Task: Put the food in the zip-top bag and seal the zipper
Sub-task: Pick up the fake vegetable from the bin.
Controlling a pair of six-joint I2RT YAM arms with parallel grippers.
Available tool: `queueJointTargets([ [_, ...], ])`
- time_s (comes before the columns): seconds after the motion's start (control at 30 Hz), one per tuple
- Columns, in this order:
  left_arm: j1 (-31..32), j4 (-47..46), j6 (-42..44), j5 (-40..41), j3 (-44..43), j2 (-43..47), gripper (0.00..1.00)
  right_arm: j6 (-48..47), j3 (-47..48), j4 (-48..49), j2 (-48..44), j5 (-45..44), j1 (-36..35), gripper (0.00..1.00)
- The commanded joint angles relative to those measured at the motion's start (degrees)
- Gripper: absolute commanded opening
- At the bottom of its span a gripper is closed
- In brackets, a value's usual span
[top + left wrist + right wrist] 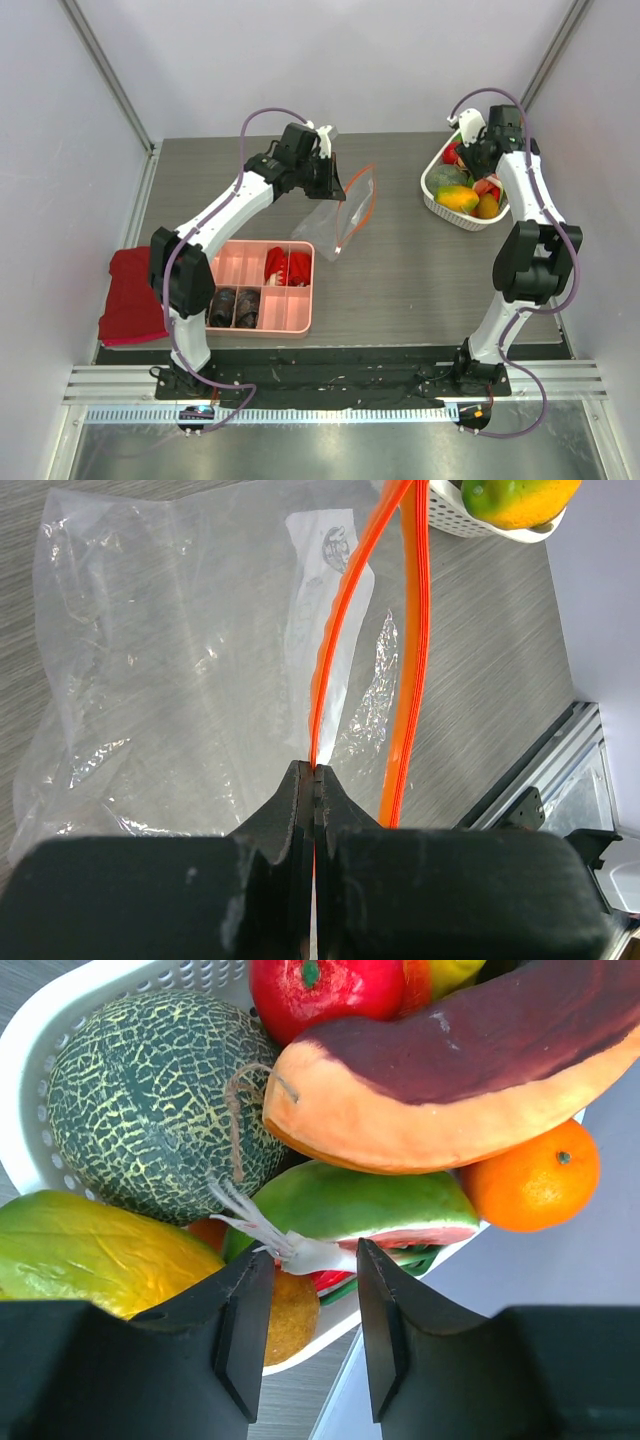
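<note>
On the grey table [400, 290], centre frame, I am pinching the zip-top bag [335, 225] by its zipper [418, 630] with the left gripper [315, 775], while the half-open, empty right gripper [312, 1260] is hovering over the food [150, 1110] at upper right, next needing to grasp one piece.

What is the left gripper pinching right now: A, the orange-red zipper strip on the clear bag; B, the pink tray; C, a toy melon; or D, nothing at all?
A: in the left wrist view the left gripper is shut on one side of the zipper at the mouth of the zip-top bag.
</note>
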State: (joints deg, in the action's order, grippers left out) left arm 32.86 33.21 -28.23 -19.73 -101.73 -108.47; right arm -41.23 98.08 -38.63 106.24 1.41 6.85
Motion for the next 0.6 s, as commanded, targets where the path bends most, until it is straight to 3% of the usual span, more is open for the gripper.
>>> queueJointTargets([
  [0.0,-0.3,-2.0,0.7,-0.5,-0.4,0.1,0.0,0.0,-0.3,3.2,0.2,-1.0,-0.3,0.42],
  [0.33,-0.3,-2.6,0.4,-0.8,-0.4,-0.3,0.0,-3.5,-4.3,2.9,-5.6,-1.1,-0.3,0.01],
  [0.57,-0.3,-2.6,0.5,-0.8,0.0,0.0,0.0,-6.8,-5.7,2.9,-10.5,-4.4,0.1,0.01],
])
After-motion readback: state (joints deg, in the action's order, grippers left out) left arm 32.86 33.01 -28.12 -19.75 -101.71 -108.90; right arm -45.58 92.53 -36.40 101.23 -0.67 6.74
